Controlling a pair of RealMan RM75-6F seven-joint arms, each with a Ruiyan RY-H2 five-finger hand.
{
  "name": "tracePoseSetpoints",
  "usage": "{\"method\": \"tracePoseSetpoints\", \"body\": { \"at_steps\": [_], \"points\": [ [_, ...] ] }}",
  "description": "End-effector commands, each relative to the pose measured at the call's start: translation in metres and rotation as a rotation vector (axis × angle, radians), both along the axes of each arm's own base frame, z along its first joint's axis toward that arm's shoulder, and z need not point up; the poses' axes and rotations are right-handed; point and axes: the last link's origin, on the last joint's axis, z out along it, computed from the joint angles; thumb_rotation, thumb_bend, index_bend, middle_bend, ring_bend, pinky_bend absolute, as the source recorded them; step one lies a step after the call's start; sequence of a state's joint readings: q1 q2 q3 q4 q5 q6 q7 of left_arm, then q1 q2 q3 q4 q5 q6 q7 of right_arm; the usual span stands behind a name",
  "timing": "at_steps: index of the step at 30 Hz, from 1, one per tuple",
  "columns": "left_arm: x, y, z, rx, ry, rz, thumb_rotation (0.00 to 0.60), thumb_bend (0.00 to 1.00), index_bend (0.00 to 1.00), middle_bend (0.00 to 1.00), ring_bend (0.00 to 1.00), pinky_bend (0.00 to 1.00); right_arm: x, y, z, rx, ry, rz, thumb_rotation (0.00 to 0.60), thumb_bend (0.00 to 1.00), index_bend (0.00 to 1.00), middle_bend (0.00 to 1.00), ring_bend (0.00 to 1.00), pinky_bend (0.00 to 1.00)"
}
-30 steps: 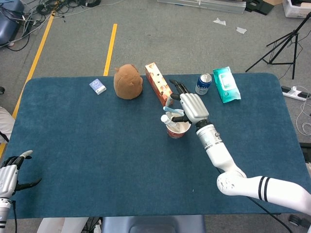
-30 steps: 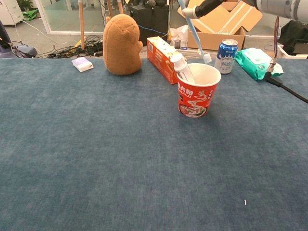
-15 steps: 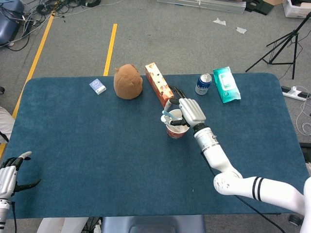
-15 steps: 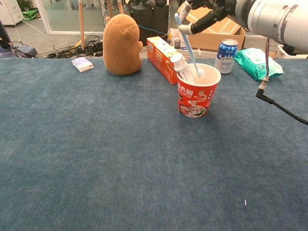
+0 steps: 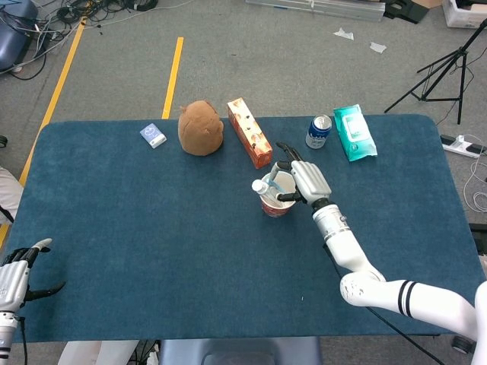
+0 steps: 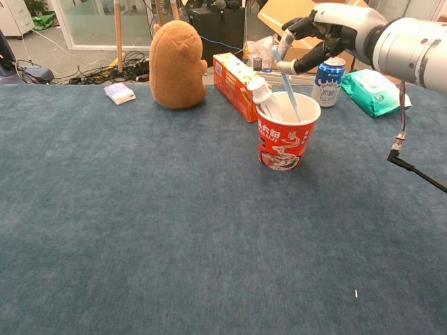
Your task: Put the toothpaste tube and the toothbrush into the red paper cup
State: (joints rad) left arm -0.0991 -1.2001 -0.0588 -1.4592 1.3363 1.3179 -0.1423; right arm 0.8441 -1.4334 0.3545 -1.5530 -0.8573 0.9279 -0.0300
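Partly hidden inside the red paper cup [image 6: 287,139], the toothbrush [image 6: 287,85] stays pinched by the right hand [image 6: 328,33]; the left hand [image 5: 15,275] rests open.

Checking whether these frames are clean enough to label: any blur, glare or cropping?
Head view: even light, sharp, but the left robot hand sits at the frame corner. Chest view: right robot hand and red cup are sharp; soft shadows, background clutter slightly soft.

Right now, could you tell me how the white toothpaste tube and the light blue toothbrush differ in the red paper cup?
The white toothpaste tube leans at the red paper cup's left rim, untouched; the light blue toothbrush is thinner, stands nearer the middle, and the right hand touches its top. Both stick out above the rim.
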Motion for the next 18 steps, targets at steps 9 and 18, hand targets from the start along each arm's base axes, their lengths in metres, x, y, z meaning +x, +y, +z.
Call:
{"method": "tracePoseSetpoints", "body": {
  "at_steps": [9, 18],
  "points": [
    [0.001, 0.0, -0.002, -0.006, 0.005, 0.001, 0.6, 0.03, 0.17, 0.29, 0.22, 0.15, -0.018, 0.0, -0.008, 0.024, 0.015, -0.045, 0.6, 0.26, 0.55, 0.05, 0.0, 0.28],
    [0.002, 0.001, -0.003, -0.01, 0.007, 0.0, 0.6, 0.02, 0.17, 0.29, 0.22, 0.15, -0.026, 0.0, -0.008, 0.021, 0.024, -0.062, 0.6, 0.24, 0.55, 0.05, 0.0, 0.28]
  ]
}}
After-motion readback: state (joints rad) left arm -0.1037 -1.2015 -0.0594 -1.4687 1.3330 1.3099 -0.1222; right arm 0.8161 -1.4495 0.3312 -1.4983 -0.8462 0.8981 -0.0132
